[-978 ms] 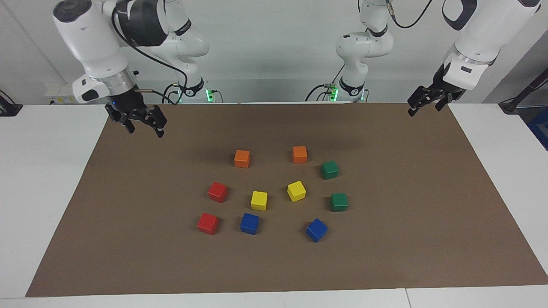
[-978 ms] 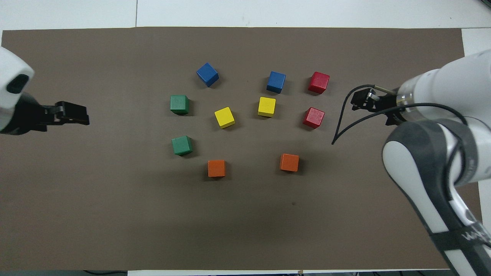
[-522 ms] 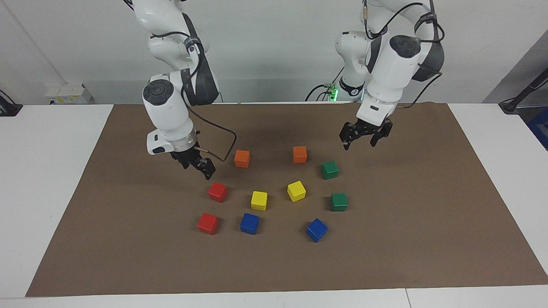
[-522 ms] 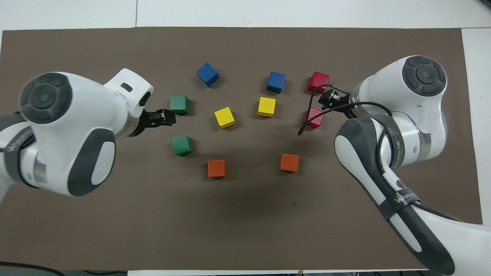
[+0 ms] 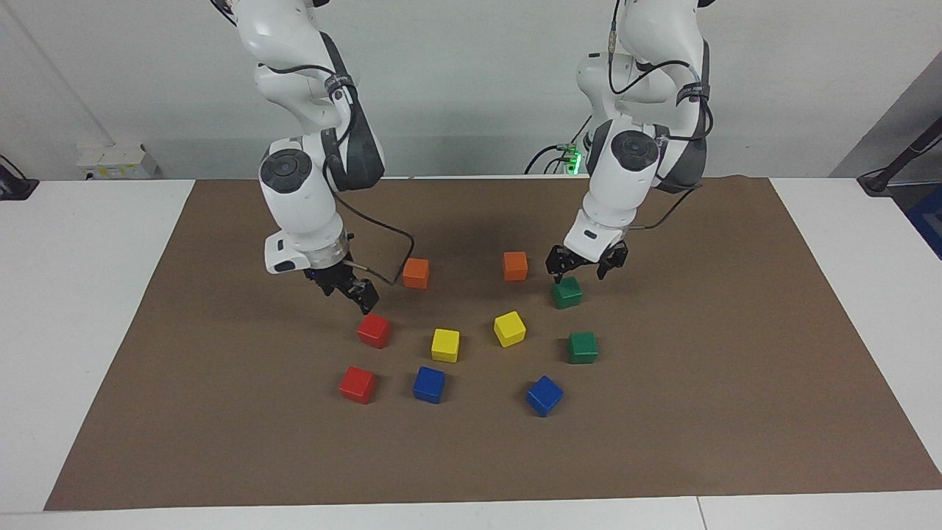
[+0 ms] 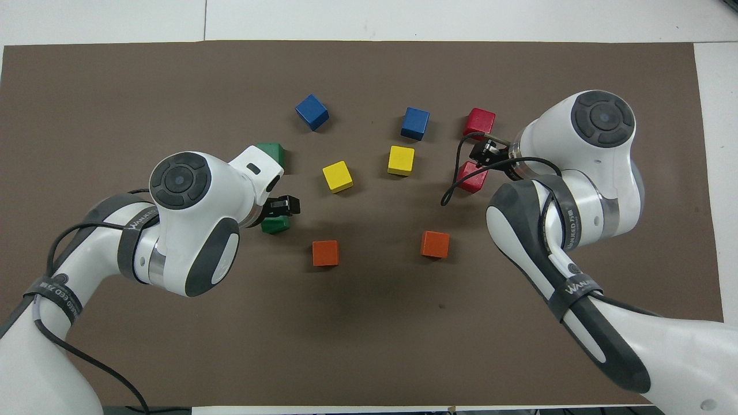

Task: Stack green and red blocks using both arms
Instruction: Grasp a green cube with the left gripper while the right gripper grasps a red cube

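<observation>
Both arms have swung in from the ends of the surface and dropped low over the blocks. The left pincer now hangs just over the green block nearer the robots, prongs spread wide, nothing held. The right pincer sits just above the red block nearer the robots, close but not touching as far as I can see; it is wide open and empty too.

My read: both arms are lining up a first grab, one green, one red. No stack started, all four task blocks flat on the brown mat.

The second green block lies farther from the robots, beside its twin, toward the left arm's end. The second red block lies farther out too, toward the right arm's end.

Compared with a second ago: the pincers were then high at the mat's corners nearest the robots, well apart from any block. Half a second ago they were halfway in. No block has shifted. The orange pair, yellow pair and blue pair stay put in the middle.

Next call: a straight drop and squeeze on each block.
</observation>
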